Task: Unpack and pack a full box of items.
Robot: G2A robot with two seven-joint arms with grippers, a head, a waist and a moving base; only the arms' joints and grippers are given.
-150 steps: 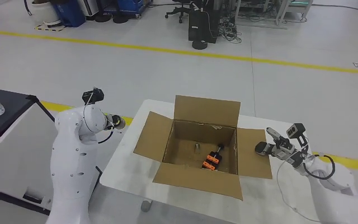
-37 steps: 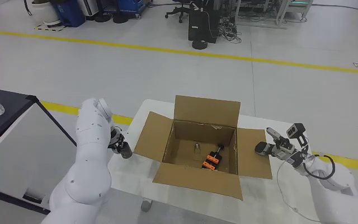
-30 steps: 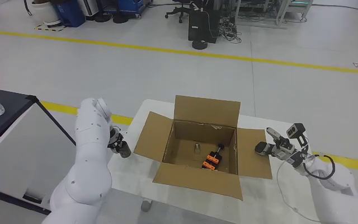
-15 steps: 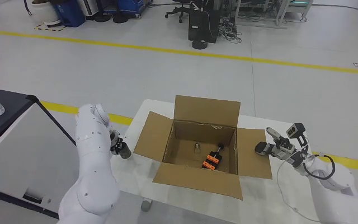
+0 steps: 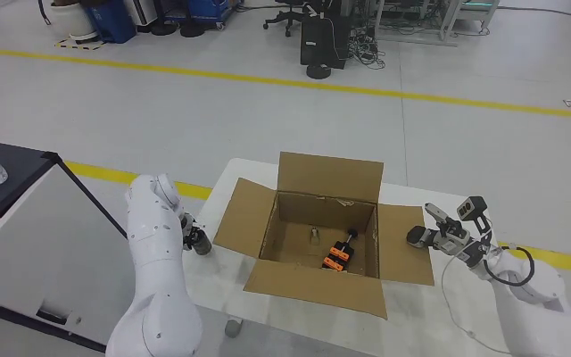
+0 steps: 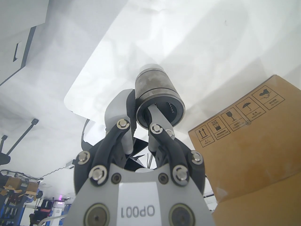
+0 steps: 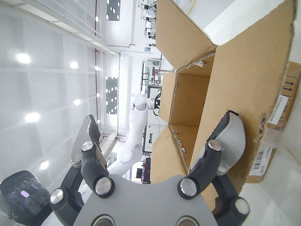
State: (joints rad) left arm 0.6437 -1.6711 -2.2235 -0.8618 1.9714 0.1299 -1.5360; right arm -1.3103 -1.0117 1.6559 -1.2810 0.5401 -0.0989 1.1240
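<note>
Left gripper (image 6: 141,106) is clamped on the steel bearing (image 6: 157,90), one finger in the bore, over the bench (image 5: 203,272) edge at the box's (image 5: 328,174) 9 o'clock. I'd set it down upright, then pull the finger straight out. Right gripper (image 5: 426,227) is apart at 3 o'clock. Count: one bearing, one box; inside it, one small metal piece (image 5: 314,235) and what looks like two orange-black parts (image 5: 336,255).

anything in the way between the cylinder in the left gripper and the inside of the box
Yes. The box has an opened-out flap sticking out toward the cylinder, with the box wall rising past it. The left gripper, jaws shut on the cylinder, would likely have to carry it over both.
</note>
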